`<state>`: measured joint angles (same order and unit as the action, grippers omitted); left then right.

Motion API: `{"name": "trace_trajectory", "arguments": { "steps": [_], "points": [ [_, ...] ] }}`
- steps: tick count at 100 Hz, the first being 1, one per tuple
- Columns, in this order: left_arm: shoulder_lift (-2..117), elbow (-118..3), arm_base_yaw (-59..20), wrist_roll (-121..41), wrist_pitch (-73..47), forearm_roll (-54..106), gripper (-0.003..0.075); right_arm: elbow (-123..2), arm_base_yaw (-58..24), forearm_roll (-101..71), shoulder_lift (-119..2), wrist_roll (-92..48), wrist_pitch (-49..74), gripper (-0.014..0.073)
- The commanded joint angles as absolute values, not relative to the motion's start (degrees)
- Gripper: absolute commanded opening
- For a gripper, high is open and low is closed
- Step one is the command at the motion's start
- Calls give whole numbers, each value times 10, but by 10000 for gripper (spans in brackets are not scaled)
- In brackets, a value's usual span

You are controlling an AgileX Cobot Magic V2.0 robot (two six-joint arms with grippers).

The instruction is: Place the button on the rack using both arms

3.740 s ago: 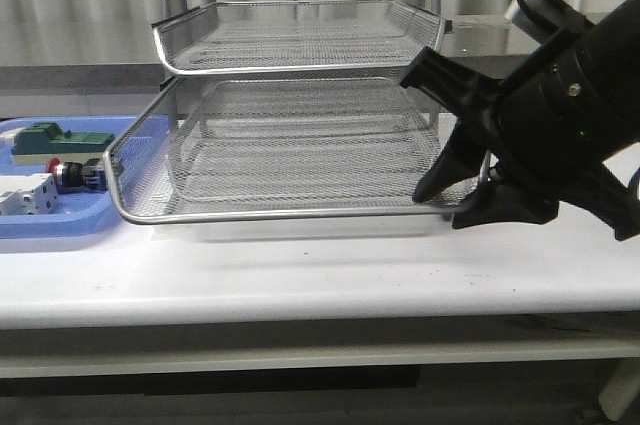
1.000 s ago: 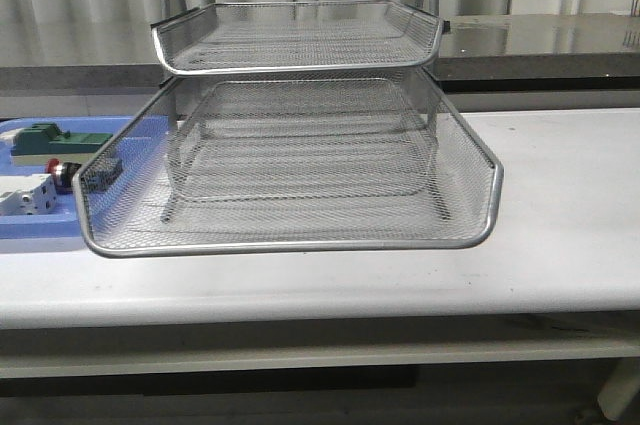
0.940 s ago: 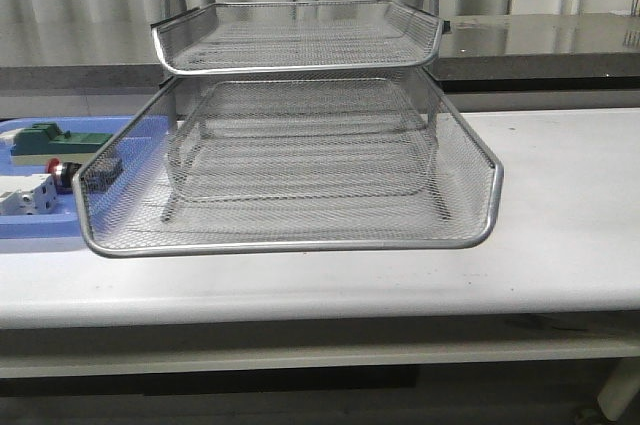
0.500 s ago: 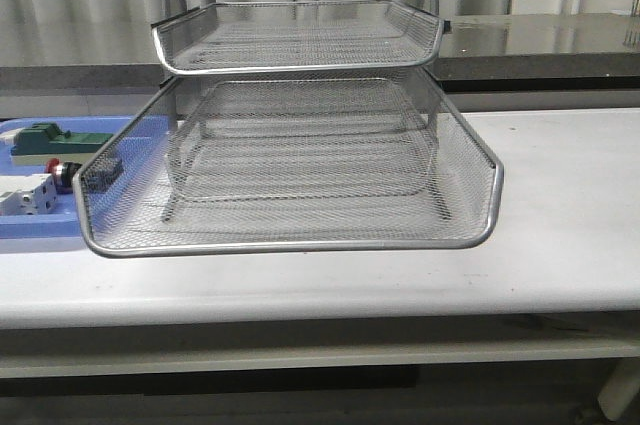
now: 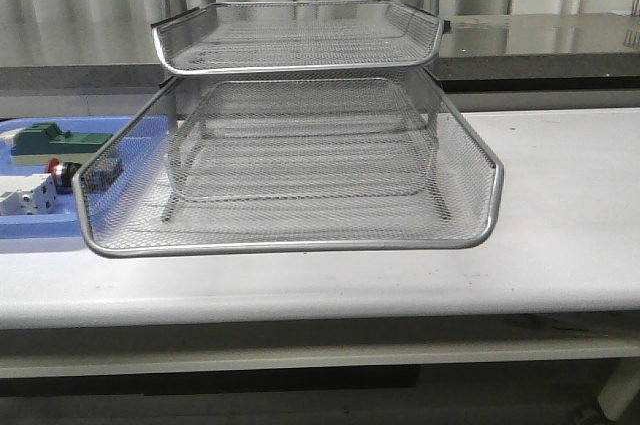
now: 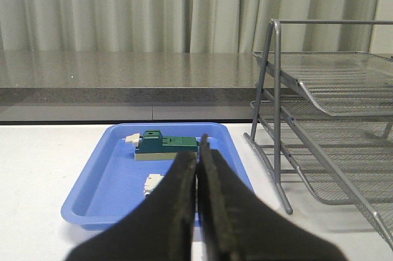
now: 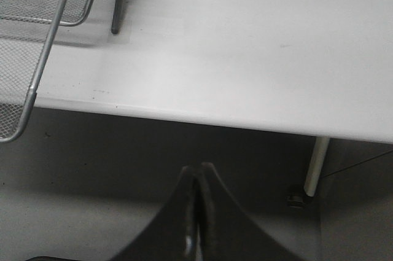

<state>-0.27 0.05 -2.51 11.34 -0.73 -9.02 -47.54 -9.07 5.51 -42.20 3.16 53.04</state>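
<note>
Button (image 5: 60, 173) lies untouched in the blue tray (image 5: 40, 230) beside the rack (image 5: 290, 160), whose middle shelf sits pulled forward. Left gripper (image 6: 198, 169) and right gripper (image 7: 198, 178), pressed together, carry nothing; pickup and placement remain.

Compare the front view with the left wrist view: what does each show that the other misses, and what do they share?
Only the front view shows the button, lying in the blue tray behind the corner of the rack's pulled-out lower tray; neither arm appears there. Only the left wrist view shows the left gripper, shut and empty, back from the blue tray. Both show the rack, the blue tray, the green block and the white switch.
</note>
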Motion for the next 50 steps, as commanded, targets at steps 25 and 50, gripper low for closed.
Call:
{"name": "trace_trajectory", "arguments": {
  "steps": [25, 50],
  "points": [
    [-22, 27, -23, 118, 59, -88, 4, -490, -91, 61, -420, 31, 501, -68],
    [-5, -18, -23, 118, 43, -56, 4, -490, -91, 61, -420, 31, 501, -68]
  ]
}}
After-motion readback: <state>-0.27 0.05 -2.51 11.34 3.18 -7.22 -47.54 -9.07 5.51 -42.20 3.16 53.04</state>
